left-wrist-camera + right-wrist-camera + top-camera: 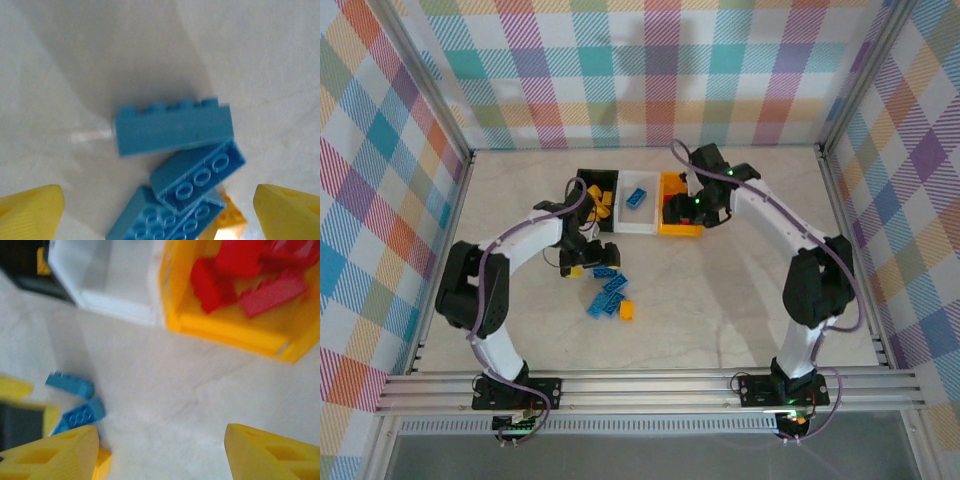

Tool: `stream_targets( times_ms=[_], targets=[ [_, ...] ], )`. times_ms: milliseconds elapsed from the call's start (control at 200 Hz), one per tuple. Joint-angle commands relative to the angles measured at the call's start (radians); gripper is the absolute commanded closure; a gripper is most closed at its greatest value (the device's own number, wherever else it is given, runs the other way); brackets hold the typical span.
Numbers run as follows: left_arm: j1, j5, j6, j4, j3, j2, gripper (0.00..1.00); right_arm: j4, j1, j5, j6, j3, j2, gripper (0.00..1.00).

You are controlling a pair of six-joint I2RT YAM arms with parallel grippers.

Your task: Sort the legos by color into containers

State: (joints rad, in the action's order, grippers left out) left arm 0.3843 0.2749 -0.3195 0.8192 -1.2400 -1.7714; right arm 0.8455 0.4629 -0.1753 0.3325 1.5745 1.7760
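Note:
Three containers stand in a row: a black bin (582, 178) with yellow legos (600, 200), a white bin (638, 228) with a blue lego (638, 196), and a yellow-orange bin (680, 231) with red legos (250, 280). Several blue legos (610, 290) and an orange one (627, 310) lie loose on the table. My left gripper (586, 256) hovers open just above that pile; in its wrist view a blue brick (175, 127) lies on its side ahead of the fingertips (35, 210), with three more blue bricks (200, 175) between them. My right gripper (688, 208) is open and empty at the yellow-orange bin's near edge.
Checkered walls and aluminium rails fence the table on all sides. In the right wrist view the white bin's wall (120, 307) and the black bin (25, 280) lie to the left of the yellow-orange bin (225, 332). Bare tabletop (740, 300) spreads to the right of the pile.

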Motion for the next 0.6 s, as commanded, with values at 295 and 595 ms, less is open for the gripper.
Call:
stream_targets(
  times_ms=[295, 595],
  targets=[
    [0.035, -0.075, 0.105, 0.087, -0.152, -0.165, 0.04, -0.091, 0.003, -0.030, 0.087, -0.217, -0.134, 0.30],
    [0.081, -0.080, 0.083, 0.081, -0.170, -0.209, 0.08, -0.119, 0.003, -0.047, 0.099, -0.241, -0.119, 0.30]
  ],
)
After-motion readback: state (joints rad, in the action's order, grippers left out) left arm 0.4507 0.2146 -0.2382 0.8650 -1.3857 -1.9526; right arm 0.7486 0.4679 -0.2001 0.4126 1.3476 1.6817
